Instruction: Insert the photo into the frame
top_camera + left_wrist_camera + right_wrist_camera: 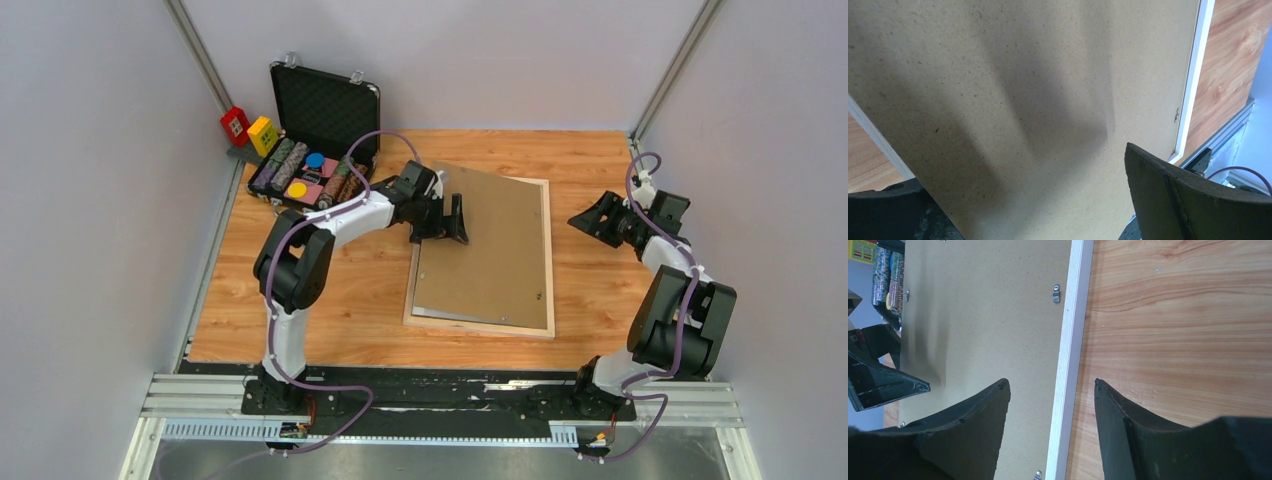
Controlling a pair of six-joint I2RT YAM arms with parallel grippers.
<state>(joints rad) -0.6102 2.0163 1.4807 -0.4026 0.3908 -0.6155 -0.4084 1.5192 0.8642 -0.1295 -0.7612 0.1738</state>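
The frame (548, 250) of pale wood lies flat, back up, in the middle of the table. A plain brown backing board (495, 250) covers its back. The photo is hidden. My left gripper (443, 222) hovers open over the board's upper left edge; in its wrist view the board (1023, 100) fills the space between the spread fingers and the frame's rim (1193, 85) runs at the right. My right gripper (595, 222) stands open to the right of the frame, holding nothing. In its wrist view the rim (1070, 340) runs between the fingers (1005, 390).
A black case (320, 110) with its lid up stands at the back left, holding coloured items. A red block (235, 124) and a yellow block (262, 133) sit beside it. Small metal clips (1056, 293) line the frame's back.
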